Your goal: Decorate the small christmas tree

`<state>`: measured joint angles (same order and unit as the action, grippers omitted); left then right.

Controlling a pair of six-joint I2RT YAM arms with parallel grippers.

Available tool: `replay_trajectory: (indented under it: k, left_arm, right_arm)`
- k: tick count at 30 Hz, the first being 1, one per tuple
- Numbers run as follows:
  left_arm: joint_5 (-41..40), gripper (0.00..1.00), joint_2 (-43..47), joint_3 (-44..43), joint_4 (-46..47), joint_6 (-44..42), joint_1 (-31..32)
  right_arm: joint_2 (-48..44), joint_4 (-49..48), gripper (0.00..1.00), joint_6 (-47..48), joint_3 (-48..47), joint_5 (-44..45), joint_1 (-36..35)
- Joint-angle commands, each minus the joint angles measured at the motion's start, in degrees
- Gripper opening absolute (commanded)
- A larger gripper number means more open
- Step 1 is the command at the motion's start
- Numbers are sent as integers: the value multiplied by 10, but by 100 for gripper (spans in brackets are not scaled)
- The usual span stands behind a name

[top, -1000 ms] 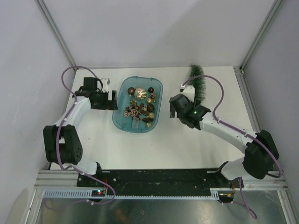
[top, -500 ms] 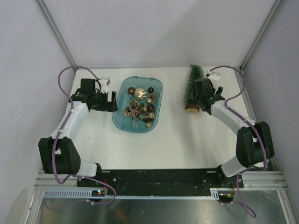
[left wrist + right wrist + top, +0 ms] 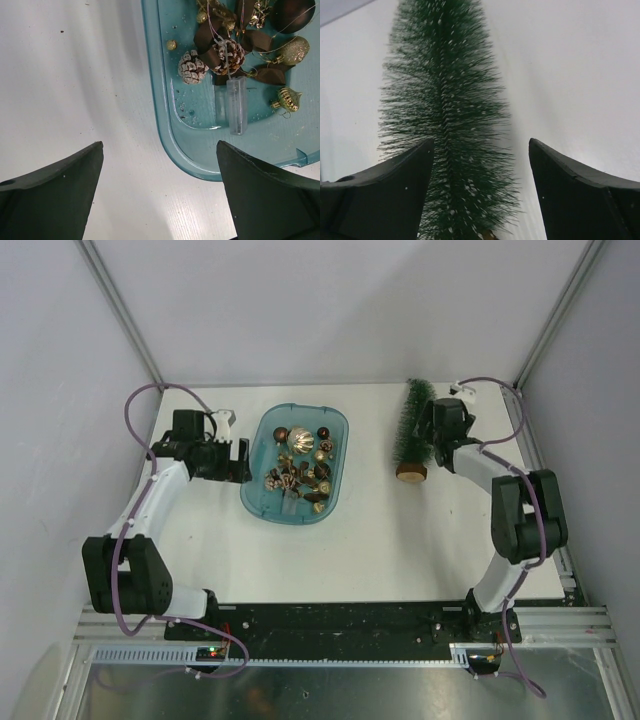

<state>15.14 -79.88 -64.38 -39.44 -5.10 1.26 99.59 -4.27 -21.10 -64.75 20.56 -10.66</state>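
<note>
the small christmas tree sits between the right gripper's parted jaws.

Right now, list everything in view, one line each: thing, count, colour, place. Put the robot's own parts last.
small bottle-brush christmas tree: one, dark green with whitish flecks and a round brown base, lying on the table right of the tray
oval plastic tray: one, teal, centre-left of the table
baubles: several, gold and dark brown, in the tray; exact count unclear
pinecones: at least two, brown with white tips, in the tray
small clear plastic box: one, transparent, in the tray
table: one, white
left gripper: one, dark, open, at the tray's left edge
right gripper: one, dark, open, tree between its jaws
</note>
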Motion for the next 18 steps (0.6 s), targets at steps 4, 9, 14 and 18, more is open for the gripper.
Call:
replay_trajectory:
  k: [4, 9, 14, 18]
  left_arm:
    - [-9, 100, -3, 5, -5, -11, 0]
    - [-10, 100, -4, 6, -4, -9, 0]
    - [-8, 100, -2, 16, -4, -7, 0]
    - [-5, 100, 5, 22, -4, -3, 0]
  right_arm:
    - [57, -63, 72, -9, -38, -104, 8]
    - [81, -41, 40, -14, -59, -129, 16]
    - [56, -4, 3, -7, -58, -142, 1]
    - [-15, 11, 0, -1, -19, -118, -41]
